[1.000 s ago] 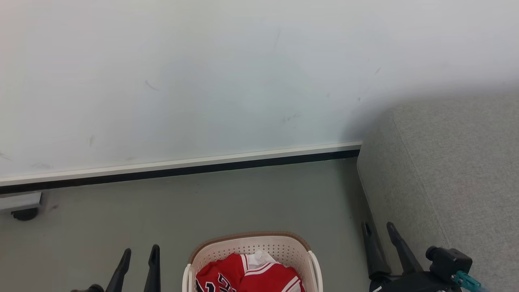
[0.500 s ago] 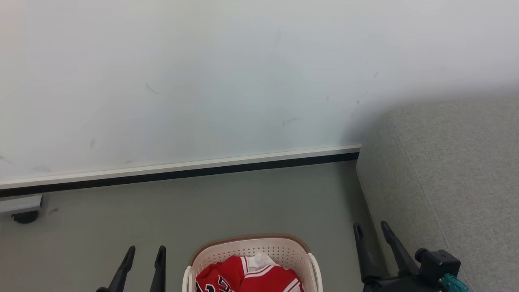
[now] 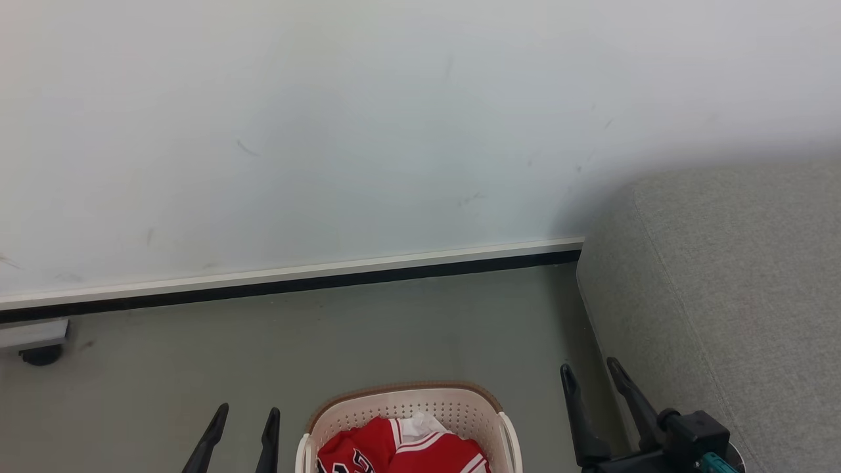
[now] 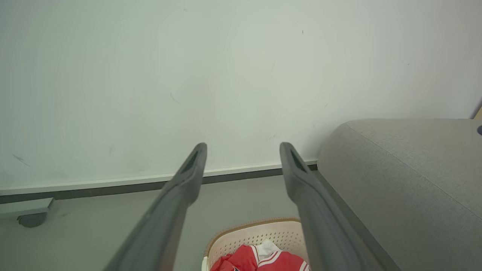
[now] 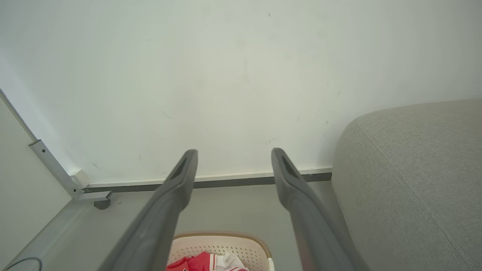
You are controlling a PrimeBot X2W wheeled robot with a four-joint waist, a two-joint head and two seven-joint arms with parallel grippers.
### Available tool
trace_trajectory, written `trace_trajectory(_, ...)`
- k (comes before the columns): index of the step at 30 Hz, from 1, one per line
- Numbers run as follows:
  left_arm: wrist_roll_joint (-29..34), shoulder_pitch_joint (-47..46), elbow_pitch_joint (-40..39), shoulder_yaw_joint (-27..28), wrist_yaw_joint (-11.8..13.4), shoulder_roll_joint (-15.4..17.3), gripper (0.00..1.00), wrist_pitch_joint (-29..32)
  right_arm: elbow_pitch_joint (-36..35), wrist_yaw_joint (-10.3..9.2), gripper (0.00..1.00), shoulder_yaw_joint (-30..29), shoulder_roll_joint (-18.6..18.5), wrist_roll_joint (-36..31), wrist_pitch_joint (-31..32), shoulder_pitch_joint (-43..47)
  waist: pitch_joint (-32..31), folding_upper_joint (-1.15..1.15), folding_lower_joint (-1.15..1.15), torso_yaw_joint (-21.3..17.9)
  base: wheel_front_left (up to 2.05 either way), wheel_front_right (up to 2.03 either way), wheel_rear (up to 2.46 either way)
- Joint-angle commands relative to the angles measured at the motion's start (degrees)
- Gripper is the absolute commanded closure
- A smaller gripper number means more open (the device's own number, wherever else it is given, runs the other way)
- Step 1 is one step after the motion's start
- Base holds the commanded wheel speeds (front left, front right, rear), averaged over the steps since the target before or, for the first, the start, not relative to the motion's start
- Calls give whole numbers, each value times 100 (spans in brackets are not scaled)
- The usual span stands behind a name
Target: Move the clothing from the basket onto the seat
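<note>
Red clothing sits in basket at 6 o'clock, seat at 3 o'clock, left gripper at 7, right gripper at 5, both fingers spread, empty.

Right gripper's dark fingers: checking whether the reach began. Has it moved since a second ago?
Yes: the right gripper shifted left, away from the grey fabric seat, toward the cream perforated basket.

In view are one basket, one heap of red clothing too bunched to count apart, one seat, one caster, and two grippers: the left gripper and the right gripper.
</note>
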Motion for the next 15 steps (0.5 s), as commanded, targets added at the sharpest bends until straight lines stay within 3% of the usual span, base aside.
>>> trace_trajectory(1,146,43,-17,26,10,-6,0,-64,-46,29,0,42,-23,-142,-50,1,1,0,0,-1,0,0,0)
trace_trajectory(15,630,151,26,119,11,-87,0,-198,-122,30,0,160,-45,-626,-180,109,-49,0,0,4,0,0,0)
